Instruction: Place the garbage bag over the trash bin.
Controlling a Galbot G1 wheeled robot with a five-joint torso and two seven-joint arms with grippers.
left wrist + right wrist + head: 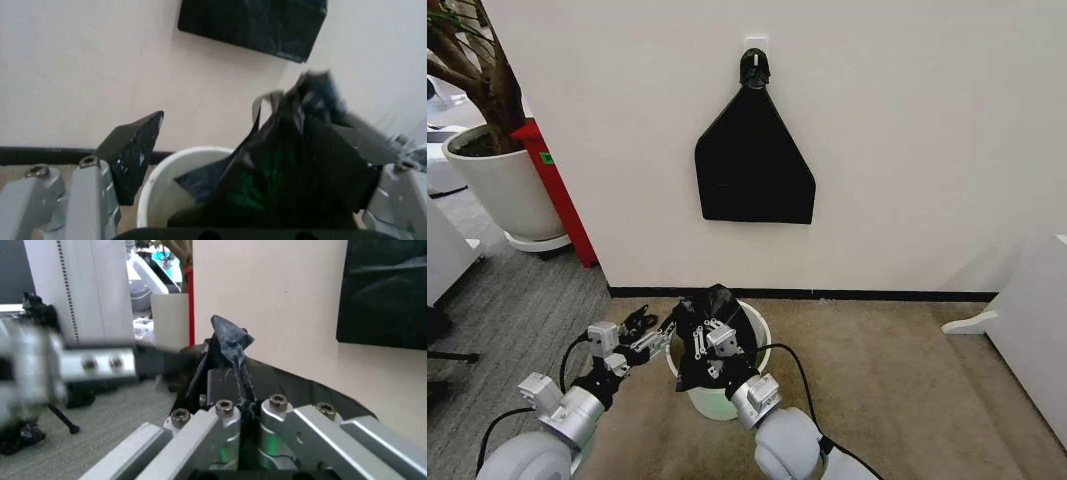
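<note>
The right gripper (715,345) pinches the garbage bag (710,325) bunched over the trash bin (749,325); the left gripper (649,335) gapes beside its rim; thin, slippery film, best taken at the hem.

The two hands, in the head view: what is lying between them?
In the head view, the bag hangs between the left hand and the right hand, above the bin. The right hand pinches it.
</note>
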